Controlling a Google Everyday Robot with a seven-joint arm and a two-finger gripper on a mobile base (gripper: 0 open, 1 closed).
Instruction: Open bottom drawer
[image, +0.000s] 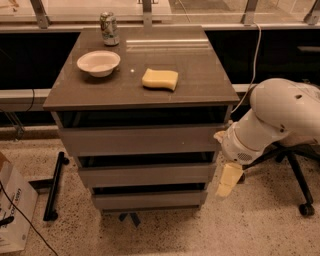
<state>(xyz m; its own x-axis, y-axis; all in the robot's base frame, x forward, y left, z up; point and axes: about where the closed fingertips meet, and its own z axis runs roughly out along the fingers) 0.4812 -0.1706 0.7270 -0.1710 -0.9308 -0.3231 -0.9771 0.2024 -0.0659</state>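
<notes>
The bottom drawer (149, 200) is the lowest and narrowest of three grey handleless fronts on the cabinet, near the floor; it looks closed, with a dark gap above it. The middle drawer (147, 175) and the top drawer (142, 140) sit above it. My gripper (229, 180) is a cream-coloured piece hanging down from the white arm (280, 117), just off the cabinet's right side. It is level with the middle and bottom drawers and to the right of the bottom front, not touching it.
On the cabinet top (200, 75) are a white bowl (98, 62), a yellow sponge (160, 79) and a can (108, 28). A cardboard box (12, 215) and a black bar (54, 187) lie on the floor at the left. An office chair base (297, 185) stands at the right.
</notes>
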